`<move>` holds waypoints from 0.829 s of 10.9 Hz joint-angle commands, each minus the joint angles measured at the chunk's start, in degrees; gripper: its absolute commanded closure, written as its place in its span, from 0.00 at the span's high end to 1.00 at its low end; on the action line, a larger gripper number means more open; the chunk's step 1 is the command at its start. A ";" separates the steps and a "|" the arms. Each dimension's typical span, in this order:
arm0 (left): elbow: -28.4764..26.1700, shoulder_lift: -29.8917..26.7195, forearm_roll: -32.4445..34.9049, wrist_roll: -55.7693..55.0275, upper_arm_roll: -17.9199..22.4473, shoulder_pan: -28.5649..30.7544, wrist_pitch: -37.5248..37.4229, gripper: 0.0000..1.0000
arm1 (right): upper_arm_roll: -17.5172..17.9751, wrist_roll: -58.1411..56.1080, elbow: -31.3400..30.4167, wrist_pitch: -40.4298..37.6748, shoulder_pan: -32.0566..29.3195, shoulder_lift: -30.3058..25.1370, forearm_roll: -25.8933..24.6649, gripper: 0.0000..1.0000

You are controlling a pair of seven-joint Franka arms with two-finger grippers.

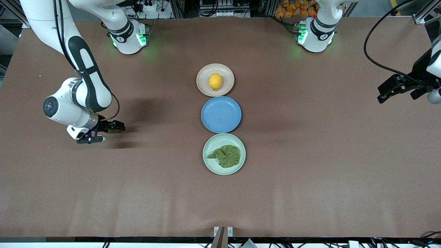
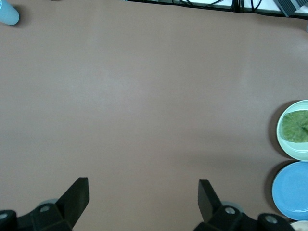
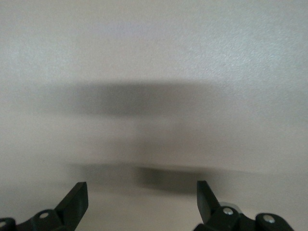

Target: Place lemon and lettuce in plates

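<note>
Both items look placed. The lemon sits in the beige plate, the plate farthest from the front camera. The lettuce lies in the mint plate, nearest that camera, with the empty blue plate between them.

Little can go wrong from here, I'd say. The lemon is round and could roll off the shallow plate if an arm swept across the row and bumped a rim. The lettuce stem points to about 9 o'clock and lies close to the rim, so a nudge could drag it over.

The right gripper hangs low over bare table toward the right arm's end, at 9 o'clock from the blue plate, fingers spread wide, holding nothing and touching nothing. The left gripper hovers over the left arm's end, at 3 o'clock from the plates, also spread wide and empty.
</note>
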 commanded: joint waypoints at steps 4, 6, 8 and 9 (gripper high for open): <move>-0.72 -2.37 -1.43 2.06 0.00 -0.08 -3.68 1.00 | -4.77 -13.24 -7.35 0.63 -0.31 -5.82 -1.18 1.00; -0.72 -2.37 -1.43 2.06 0.00 0.00 -3.68 1.00 | -7.68 -17.74 -7.10 0.19 -0.22 -5.91 -1.18 1.00; -0.64 -2.20 -1.43 2.24 0.00 0.09 -3.68 1.00 | -7.96 -17.49 -5.43 0.10 0.13 -5.91 -1.44 1.00; -0.64 -2.11 -1.43 2.24 -0.09 0.09 -3.68 1.00 | -7.96 -17.40 -3.77 -0.16 0.04 -5.91 -2.40 1.00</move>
